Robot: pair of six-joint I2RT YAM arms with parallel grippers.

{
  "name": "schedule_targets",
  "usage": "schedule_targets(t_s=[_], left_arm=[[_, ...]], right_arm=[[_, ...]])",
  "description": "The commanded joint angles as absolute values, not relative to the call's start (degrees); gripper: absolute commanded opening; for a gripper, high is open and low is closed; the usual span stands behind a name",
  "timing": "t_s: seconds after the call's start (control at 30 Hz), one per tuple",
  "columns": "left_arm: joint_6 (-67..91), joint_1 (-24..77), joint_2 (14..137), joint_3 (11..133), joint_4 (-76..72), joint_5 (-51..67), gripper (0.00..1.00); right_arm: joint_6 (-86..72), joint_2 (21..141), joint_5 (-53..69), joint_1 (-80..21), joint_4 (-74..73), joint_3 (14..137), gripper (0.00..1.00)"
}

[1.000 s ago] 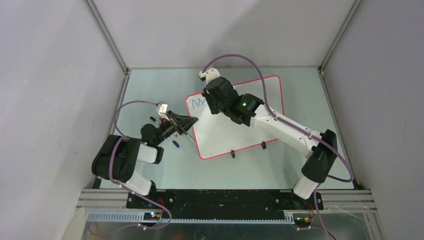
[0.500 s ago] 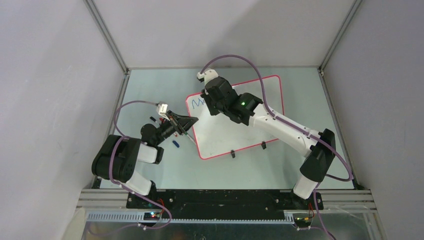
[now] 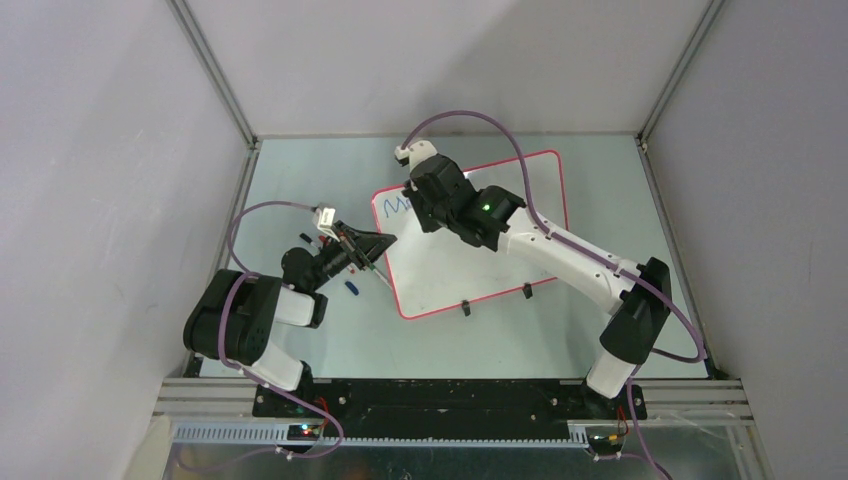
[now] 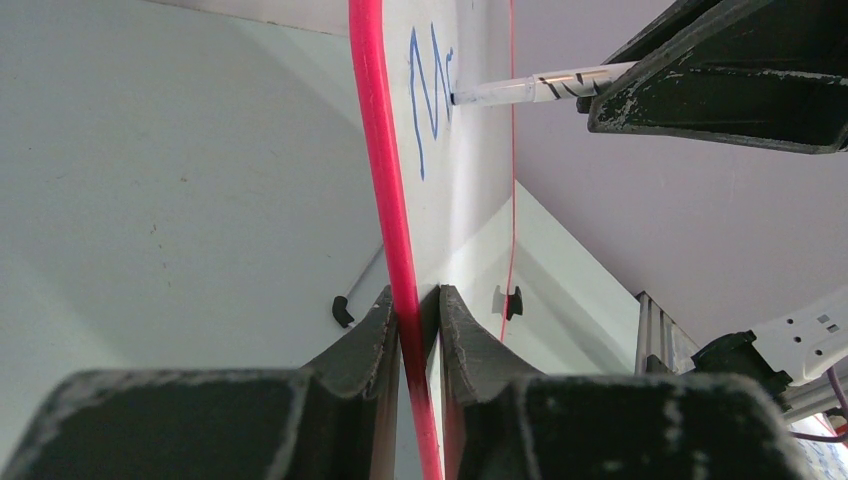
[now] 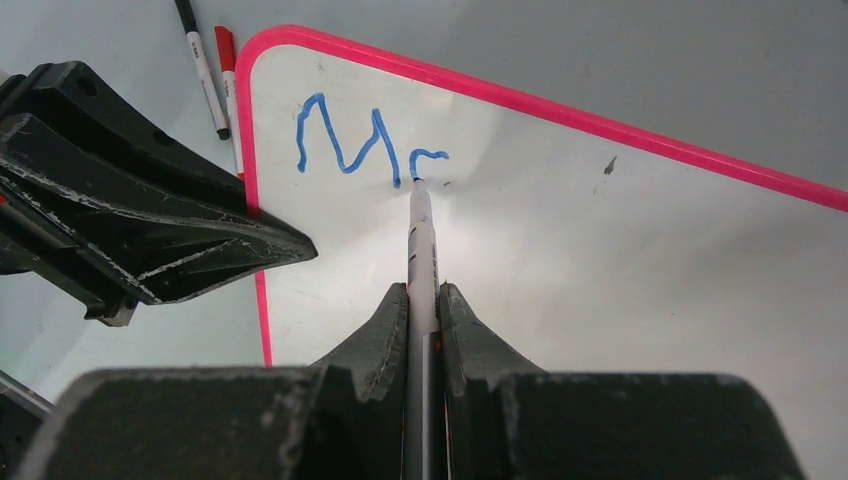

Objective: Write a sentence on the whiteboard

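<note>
A: Left hand (image 4: 415, 300), what's it doing?
B: Narrow gap, clamped on the pink frame of the whiteboard (image 4: 478, 170), one finger on each face. In the top view it's on the board's left edge, toward the far corner.
A: Right hand (image 5: 425, 295)?
B: Fingers together, squeezed on a marker (image 5: 422, 235) that sticks straight out between them. The tip touches the white surface.
A: Where on the board?
B: Upper left corner, at the end of the writing (image 5: 368, 148). It's blue ink, an "M" plus a small curl just begun, and the tip sits right under that curl.
A: Is the board flat?
B: It's on the tabletop (image 3: 300, 180), right of middle and skewed, with its left edge angled toward the left arm. The gripped edge is raised. Two black clip feet (image 3: 465, 308) are on the near edge.
A: Anything loose?
B: A black marker (image 5: 203, 75) and a red marker (image 5: 228, 70) lie side by side on the tabletop, just outside the board's upper left corner and not touching either hand.
</note>
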State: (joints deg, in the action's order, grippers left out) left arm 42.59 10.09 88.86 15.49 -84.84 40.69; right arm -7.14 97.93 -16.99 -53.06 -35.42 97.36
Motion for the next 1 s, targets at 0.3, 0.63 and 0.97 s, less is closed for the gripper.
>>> schedule_targets(t_s=[0.3, 0.63, 0.97], left_arm=[[39.91, 10.48, 89.23, 17.24, -87.71, 41.44, 0.0], [39.95, 10.46, 89.3, 17.23, -87.71, 41.42, 0.0], [39.9, 10.61, 89.3, 17.25, -87.71, 41.49, 0.0]], right_arm=[[-7.7, 96.17, -19.92, -51.86, -36.94, 97.24, 0.0], [-7.98, 96.06, -21.3, -51.19, -36.49, 97.45, 0.0], [-8.12, 97.23, -20.8, -50.8, -36.46, 99.68, 0.0]])
